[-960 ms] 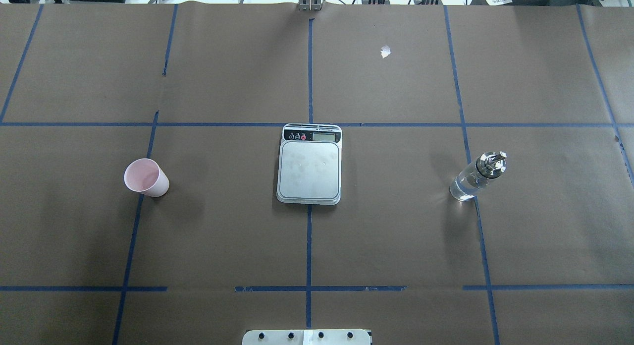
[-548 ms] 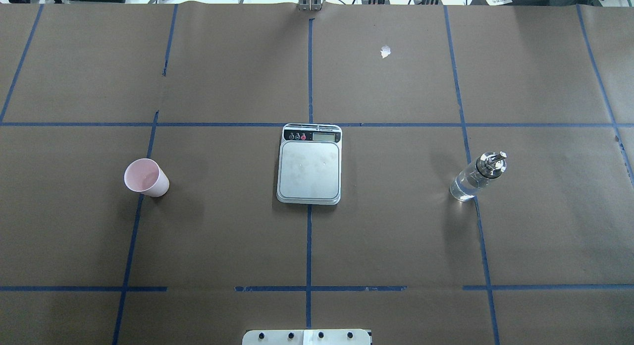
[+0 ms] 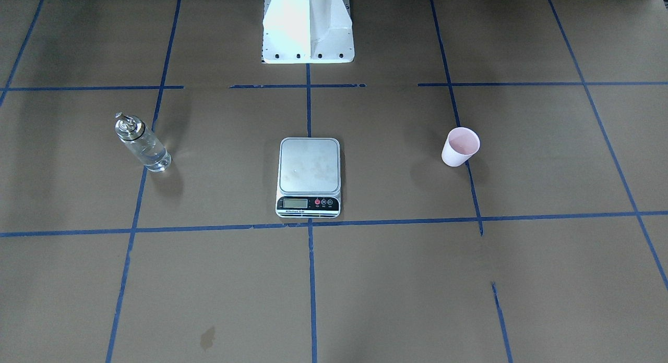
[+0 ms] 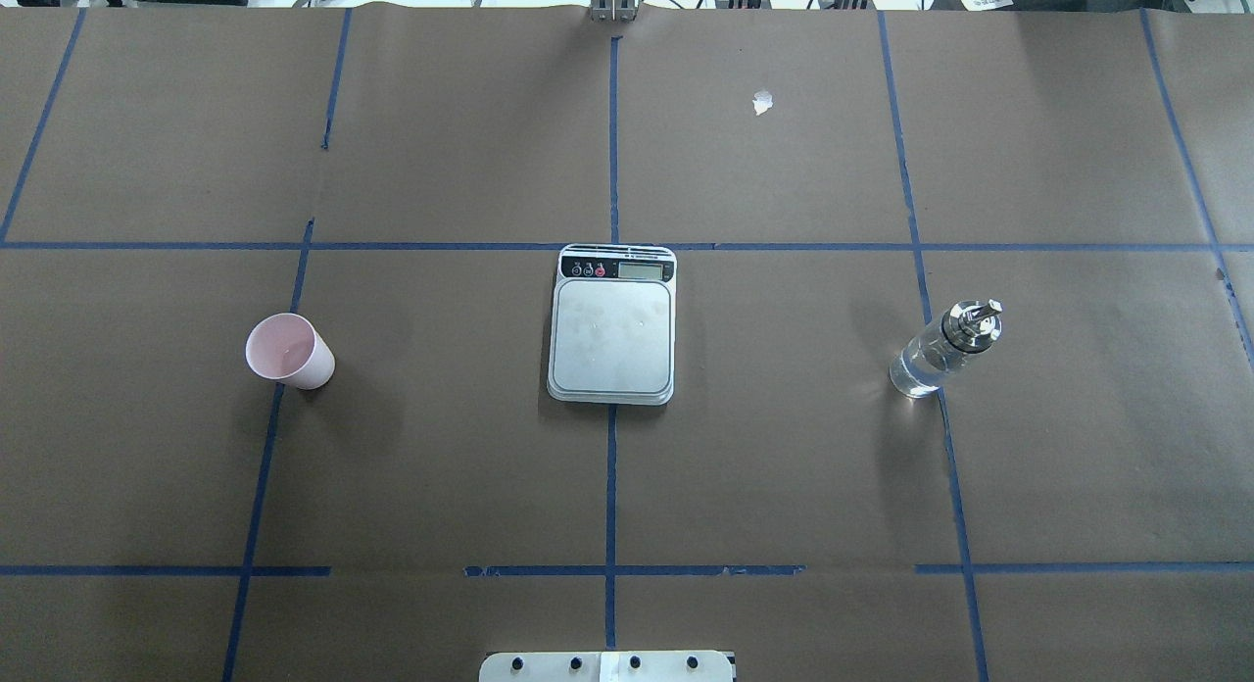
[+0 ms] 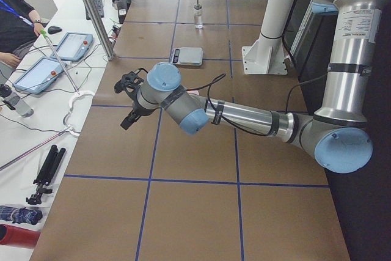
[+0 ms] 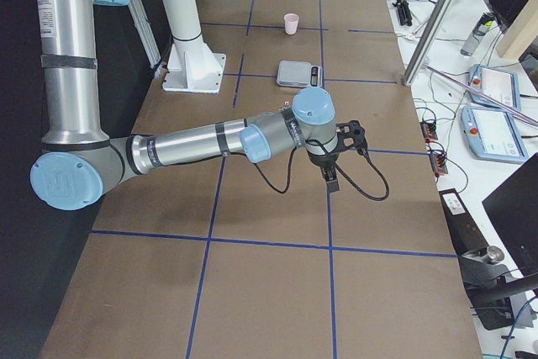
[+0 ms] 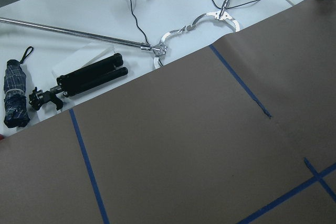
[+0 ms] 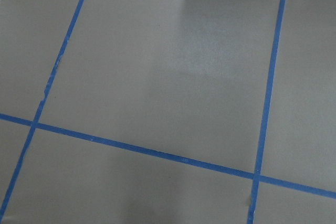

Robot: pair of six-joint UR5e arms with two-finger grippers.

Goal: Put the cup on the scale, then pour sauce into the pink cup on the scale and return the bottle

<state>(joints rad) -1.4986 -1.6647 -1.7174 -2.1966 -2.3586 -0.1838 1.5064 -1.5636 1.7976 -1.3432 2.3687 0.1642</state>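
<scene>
- Nothing has moved overhead: pink cup stands left of the scale, glass bottle right, well apart.
- Left side view: left gripper hovers; finger spread cannot be told.
- Right side view: right gripper likewise.

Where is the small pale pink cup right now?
The small pale pink tapered cup stands upright at the overhead view's left, on the robot's left side, beside a blue tape line and well apart from the flat silver digital scale at centre.
</scene>
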